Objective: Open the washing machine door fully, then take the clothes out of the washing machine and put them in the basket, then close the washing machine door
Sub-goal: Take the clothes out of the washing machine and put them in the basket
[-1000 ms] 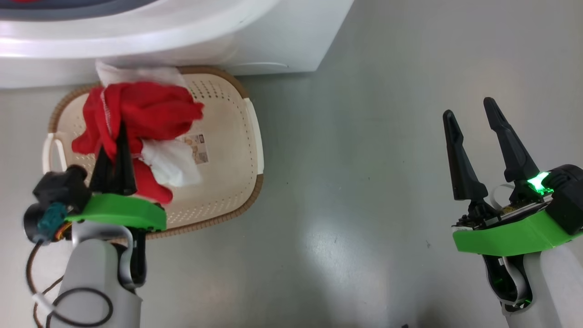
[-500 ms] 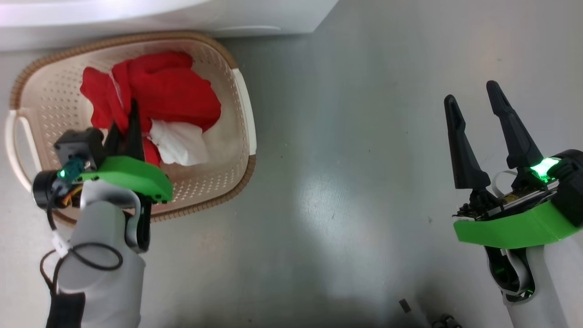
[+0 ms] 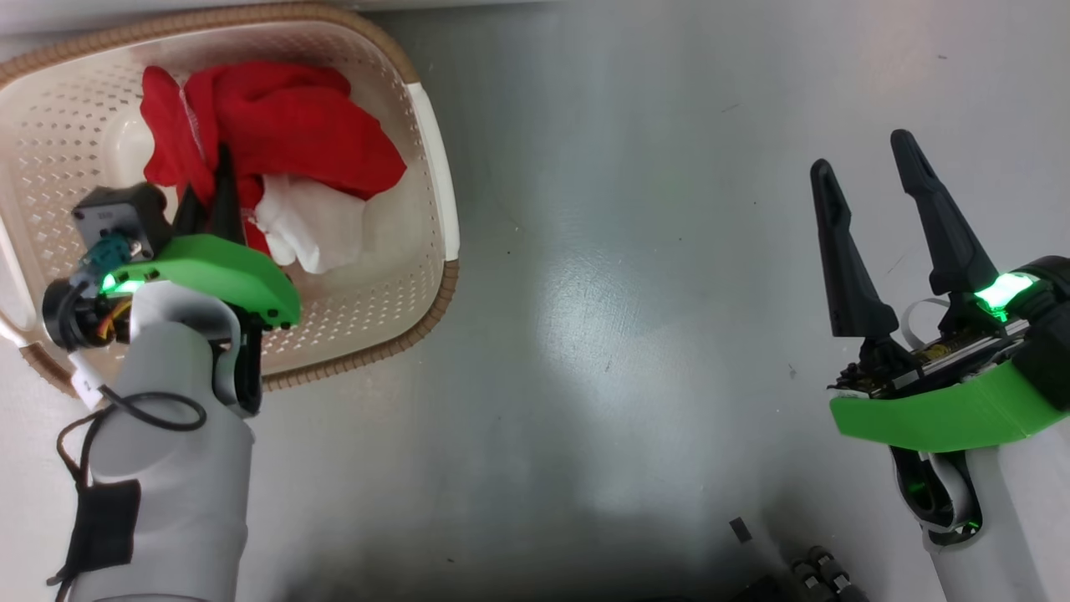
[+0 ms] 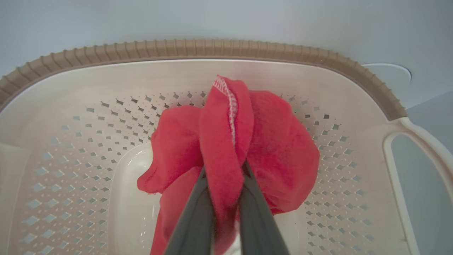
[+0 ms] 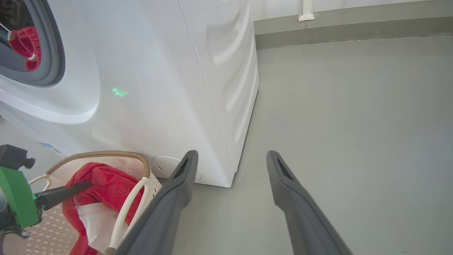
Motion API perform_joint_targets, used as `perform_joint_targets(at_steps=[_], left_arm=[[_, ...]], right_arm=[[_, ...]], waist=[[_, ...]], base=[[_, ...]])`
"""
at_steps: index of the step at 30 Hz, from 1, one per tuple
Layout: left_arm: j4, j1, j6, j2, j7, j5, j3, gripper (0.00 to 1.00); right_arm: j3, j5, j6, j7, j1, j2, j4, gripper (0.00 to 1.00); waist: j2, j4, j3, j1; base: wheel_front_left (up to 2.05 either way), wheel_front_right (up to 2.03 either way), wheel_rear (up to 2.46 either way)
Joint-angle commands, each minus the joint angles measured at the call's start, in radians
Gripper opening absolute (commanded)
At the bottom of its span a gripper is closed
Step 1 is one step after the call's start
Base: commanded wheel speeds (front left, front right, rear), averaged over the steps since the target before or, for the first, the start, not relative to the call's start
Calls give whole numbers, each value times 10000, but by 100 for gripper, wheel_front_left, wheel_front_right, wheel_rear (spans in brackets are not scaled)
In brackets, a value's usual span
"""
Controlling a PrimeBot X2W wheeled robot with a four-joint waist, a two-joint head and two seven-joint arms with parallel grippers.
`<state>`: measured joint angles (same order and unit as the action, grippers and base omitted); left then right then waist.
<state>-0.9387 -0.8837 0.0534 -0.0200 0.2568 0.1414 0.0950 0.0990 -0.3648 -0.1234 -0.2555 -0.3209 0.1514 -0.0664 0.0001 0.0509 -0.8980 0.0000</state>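
Over the basket (image 3: 435, 209), the left gripper (image 3: 209, 186), pinching the clothes (image 3: 284, 134), should lower before releasing; the right gripper (image 3: 861, 152) waits, fingers spread.

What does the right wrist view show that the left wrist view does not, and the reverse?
Right wrist view: a red garment at the washing machine's opening, the open right gripper. Left wrist view: the white stitched seam on the pinched fold. Both: the basket, the red clothes in it, the left gripper shut on them.
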Motion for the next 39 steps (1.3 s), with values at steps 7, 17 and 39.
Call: perform_joint_targets(at_steps=[7,17,39], left_arm=[[20,332,4,-302,49,29,261,100],[672,888,157,-302,49,255,526,100],[3808,3185,612,-302,49,538,744,100]], right_arm=[[207,64,-73,-63,146,18,-163,100],[212,19,-73,-63,145,-7,86,100],[222,-101,-73,-63,823,68,836,100]], waist=[[-1,-4,215,0],[-1,-115,1050,0],[-1,-598,4013,0]], base=[[0,0,0],[0,0,0],[0,0,0]])
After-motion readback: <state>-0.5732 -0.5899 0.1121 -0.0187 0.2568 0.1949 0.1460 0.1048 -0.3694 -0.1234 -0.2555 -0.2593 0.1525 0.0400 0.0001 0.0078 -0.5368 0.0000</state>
